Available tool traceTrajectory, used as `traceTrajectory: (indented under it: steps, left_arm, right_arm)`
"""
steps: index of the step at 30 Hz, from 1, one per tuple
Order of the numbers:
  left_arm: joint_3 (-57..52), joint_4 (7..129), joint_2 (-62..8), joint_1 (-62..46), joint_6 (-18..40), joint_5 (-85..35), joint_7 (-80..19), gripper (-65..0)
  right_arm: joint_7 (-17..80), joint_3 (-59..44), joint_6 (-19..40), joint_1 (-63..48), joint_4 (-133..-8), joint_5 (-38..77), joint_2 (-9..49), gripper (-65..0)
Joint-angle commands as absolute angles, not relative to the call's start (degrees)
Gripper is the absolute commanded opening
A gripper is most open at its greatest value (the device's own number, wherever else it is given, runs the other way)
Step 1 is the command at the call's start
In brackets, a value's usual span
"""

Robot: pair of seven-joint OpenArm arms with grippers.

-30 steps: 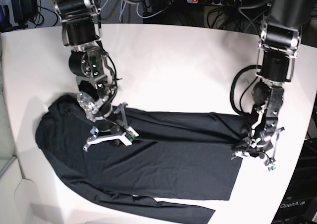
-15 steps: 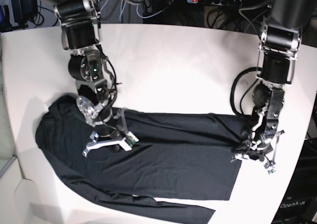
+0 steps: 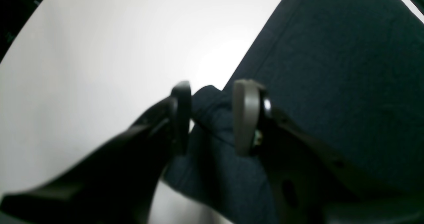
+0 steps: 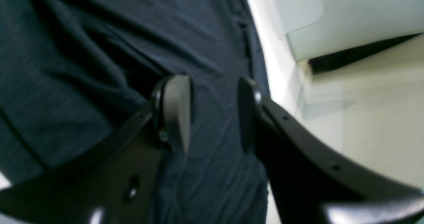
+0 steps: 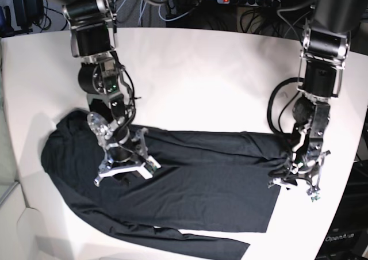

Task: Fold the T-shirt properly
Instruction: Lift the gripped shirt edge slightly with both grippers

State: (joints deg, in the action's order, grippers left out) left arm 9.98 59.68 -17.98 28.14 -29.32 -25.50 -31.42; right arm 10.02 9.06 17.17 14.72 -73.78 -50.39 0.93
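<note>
Nearest, along the front edge of the white counter [image 5: 201, 70], one long sleeve trailing from the dark T-shirt [image 5: 195, 185], spread mostly flat as a broad band. Farther back, right tool [image 4: 212, 113] low over the shoulder end, fingers parted with cloth showing between them but nothing pinched. Opposite, left tool [image 3: 212, 118] at the hem corner, fingers likewise apart around a raised bunch of fabric, not clamped. Judged partway: one lengthwise fold apparently laid, sleeve tucking and crosswise folds left. Beyond, bare counter, then cables and a power strip [image 5: 253, 0].
</note>
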Motion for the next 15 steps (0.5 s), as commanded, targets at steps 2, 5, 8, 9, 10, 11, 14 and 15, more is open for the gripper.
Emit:
traceTrajectory:
  steps: [2, 5, 8, 9, 10, 11, 14, 15]
  left_arm:
    - [9.8, 60.79, -18.59, 29.93, -29.32, -24.84, -30.2, -43.8]
    - [9.71, 62.55, -18.59, 29.76, -29.32, -24.84, -30.55, -43.8]
    - [9.54, 65.8, -18.59, 27.47, -29.32, -24.84, -30.55, -43.8]
    - [9.54, 67.12, -18.68, 26.77, -29.32, -24.84, -30.55, -43.8]
    - [9.54, 68.09, -18.95, 26.15, -29.32, -24.84, -30.55, -43.8]
    - [9.54, 69.14, -19.12, 25.45, -29.32, -24.92, -30.55, -43.8]
    - [9.63, 71.6, -19.21, 23.96, -29.32, -24.92, -30.55, -43.8]
    - [9.71, 72.57, -19.3, 23.16, -29.32, -25.01, -30.55, -43.8]
  right_arm:
    - [9.27, 8.75, 16.48, 16.31, -76.0, -50.51, 0.84, -39.8]
    - [9.27, 8.66, 16.48, 16.75, -76.79, -50.51, 1.1, -39.8]
    - [9.27, 8.92, 16.4, 17.1, -76.7, -50.42, 2.15, -39.8]
    - [9.27, 8.92, 16.4, 17.63, -76.62, -50.42, 2.07, -39.9]
    - [9.27, 8.92, 16.4, 17.8, -76.35, -50.42, 2.15, -39.9]
    - [9.27, 8.92, 16.4, 17.98, -76.18, -50.33, 2.33, -39.9]
    - [9.27, 8.57, 16.4, 18.42, -75.56, -50.42, 2.51, -40.2]
    - [9.27, 8.57, 16.4, 18.42, -75.82, -50.42, 2.51, -40.2]
